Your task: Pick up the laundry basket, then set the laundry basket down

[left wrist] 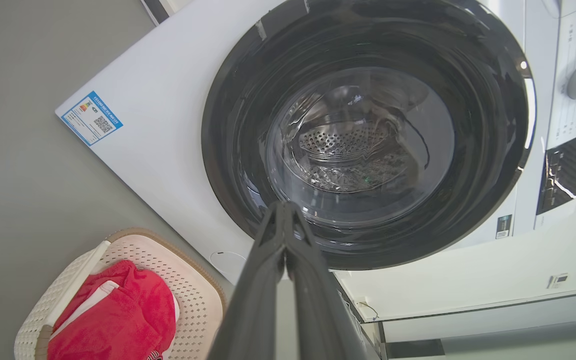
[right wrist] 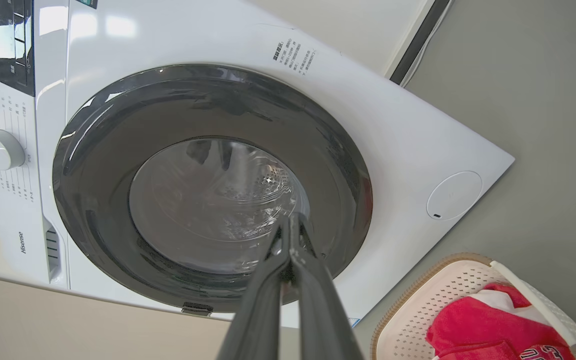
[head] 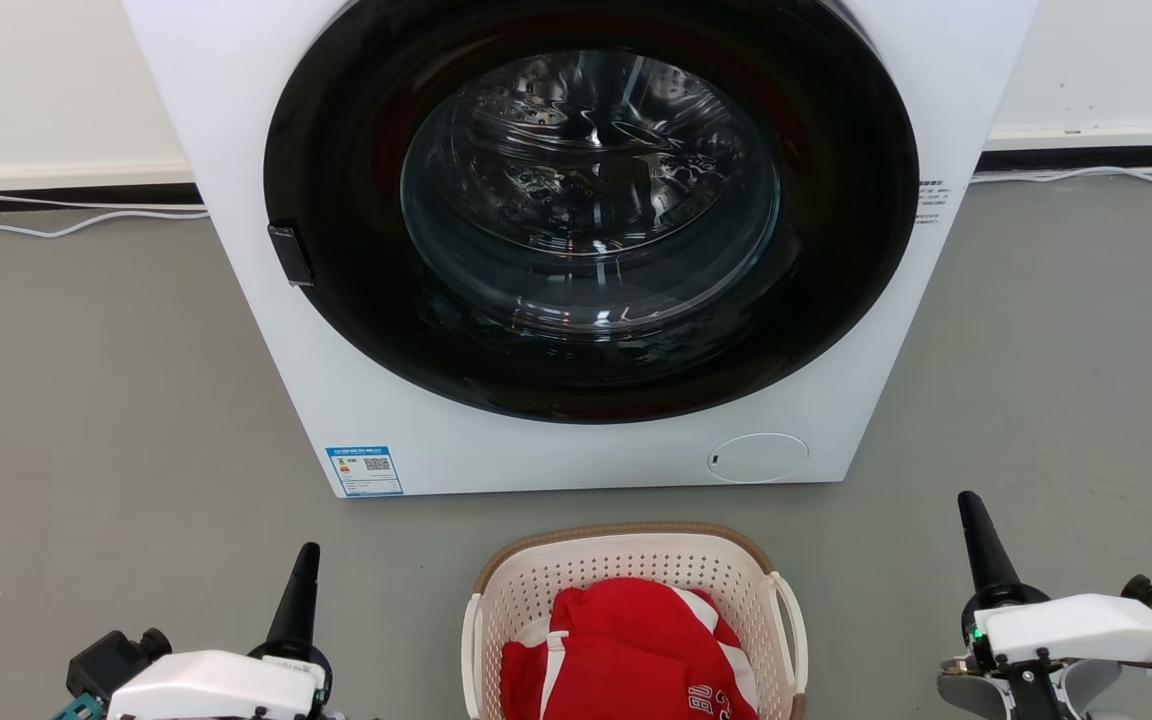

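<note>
In the head view, the laundry basket [head: 626, 555] sits on the grey floor [head: 86, 400] at 6 o'clock, near the front of the washing machine [head: 266, 330]. The frame edge cuts off its near end, and a red garment [head: 626, 650] hides its bottom. The left claw [head: 304, 570] at 7 o'clock and the right claw [head: 972, 515] at 4 o'clock flank it without touching. The wrist views show each claw's fingers pressed together at the tips. The machine's top is cropped.

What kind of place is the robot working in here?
Probably a laundry area, perhaps a test room: a front-loading washing machine stands on a grey floor, and a laundry basket holding red clothing sits in front of it.
</note>
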Robot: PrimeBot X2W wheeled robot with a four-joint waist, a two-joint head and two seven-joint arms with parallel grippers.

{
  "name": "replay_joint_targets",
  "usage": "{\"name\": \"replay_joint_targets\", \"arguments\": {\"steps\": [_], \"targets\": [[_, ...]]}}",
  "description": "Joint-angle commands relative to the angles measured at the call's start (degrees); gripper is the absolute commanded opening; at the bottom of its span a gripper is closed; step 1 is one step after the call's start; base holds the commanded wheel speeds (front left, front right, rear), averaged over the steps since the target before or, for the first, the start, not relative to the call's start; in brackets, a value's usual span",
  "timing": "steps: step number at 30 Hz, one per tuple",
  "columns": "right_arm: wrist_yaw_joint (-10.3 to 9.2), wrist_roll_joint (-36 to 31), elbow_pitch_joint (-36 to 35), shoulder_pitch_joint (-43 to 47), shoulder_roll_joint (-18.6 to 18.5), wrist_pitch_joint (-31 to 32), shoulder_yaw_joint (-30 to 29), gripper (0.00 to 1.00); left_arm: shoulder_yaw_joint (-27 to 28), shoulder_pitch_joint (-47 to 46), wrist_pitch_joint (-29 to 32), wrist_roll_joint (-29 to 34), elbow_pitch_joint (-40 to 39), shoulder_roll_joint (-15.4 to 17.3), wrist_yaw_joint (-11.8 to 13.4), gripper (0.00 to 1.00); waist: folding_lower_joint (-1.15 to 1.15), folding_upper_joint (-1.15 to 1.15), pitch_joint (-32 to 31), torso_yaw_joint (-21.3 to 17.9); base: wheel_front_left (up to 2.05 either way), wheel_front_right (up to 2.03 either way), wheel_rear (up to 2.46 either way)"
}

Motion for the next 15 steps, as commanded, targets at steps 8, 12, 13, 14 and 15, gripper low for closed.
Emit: {"name": "replay_joint_targets", "arguments": {"steps": [8, 12, 13, 14, 15], "targets": [[0.31, 6.1, -2.1, -1.5, -0.2, 1.7, -0.1, 0.0, 2.3, -3.8, 1.7, -5.8, -1.2, 0.6, -1.0, 0.0, 0.0, 0.0, 0.0, 0.1, 0.0, 0.0, 0.0], [0.33, 8.6, -2.3, -1.5, -0.1, 2.4, -0.3, 0.0, 2.7, -4.0, 2.3, -8.2, -1.2, 0.6, -1.1, 0.0, 0.0, 0.0, -0.1, 0.2, 0.0, 0.0, 0.0], [0.33, 9.2, -2.4, -1.5, -0.1, 2.6, -0.4, 0.0, 2.8, -4.0, 2.5, -8.7, -1.2, 0.6, -1.1, 0.0, 0.0, 0.0, -0.1, 0.2, 0.0, 0.0, 0.0], [0.33, 9.8, -2.4, -1.5, -0.1, 2.7, -0.5, 0.0, 2.9, -4.1, 2.7, -9.3, -1.2, 0.6, -1.1, 0.0, 0.0, 0.0, -0.1, 0.3, 0.0, 0.0, 0.0], [0.34, 10.4, -2.4, -1.5, -0.1, 2.9, -0.5, 0.0, 3.0, -4.1, 2.8, -9.9, -1.2, 0.7, -1.2, 0.0, 0.0, 0.0, -0.1, 0.3, 0.0, 0.0, 0.0]]}}
